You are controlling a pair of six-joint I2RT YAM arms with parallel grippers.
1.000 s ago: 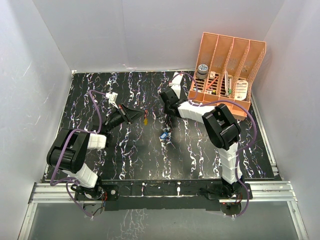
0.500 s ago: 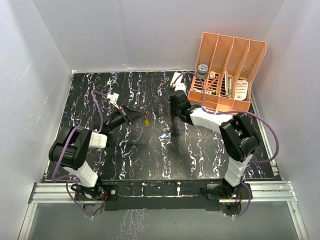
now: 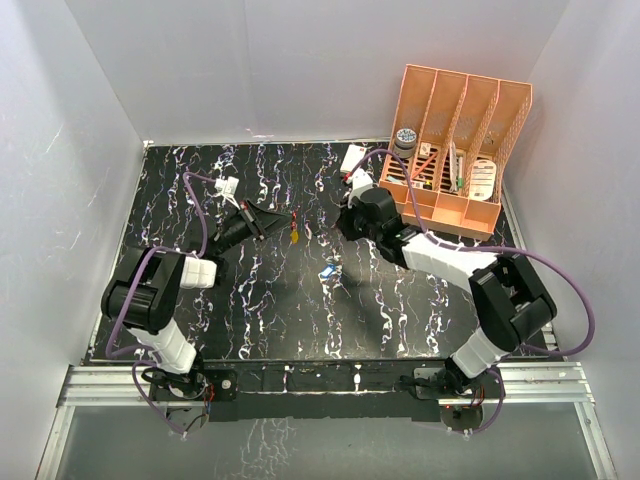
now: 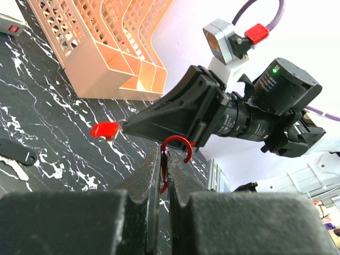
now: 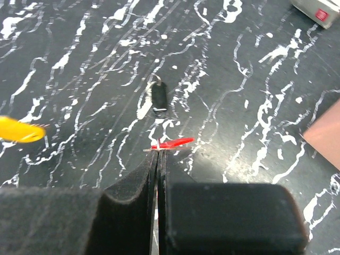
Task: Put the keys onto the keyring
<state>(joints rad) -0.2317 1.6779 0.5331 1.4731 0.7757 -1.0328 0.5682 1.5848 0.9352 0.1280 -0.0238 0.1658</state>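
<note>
A: Keyring (image 4: pixel 177 138) — where, and how held?

B: Pinched edge-on between the left jaws, pressed together on its straight side, open hook end standing clear above the tips. Held up off the table (image 3: pixel 250 310), left of centre.

A: And the keys?

B: Red key (image 5: pixel 172 143): nipped where head meets blade in the right jaws, shut tight on it, red head sticking out sideways, near the hook. Yellow key (image 3: pixel 293 237): right below the ring, probably hanging from it, though hard to tell. Black-headed key (image 5: pixel 158 98) and blue key (image 3: pixel 330 270): lying loose on the table.

A: Handling?

B: Featherlight, all of it. Stiff too, thin metal and hard plastic, no give. Slippery in a pinch, likely, and apt to swivel when nudged. Probably springy at the ring's gate, so worth a firm, straight push.

A: Where to take hold?

B: Ring by the straight back, leaving the gate free, as now. Key by the blade or the head's edge, leaving the hole exposed. Cannot make out the hole here; too small.
</note>
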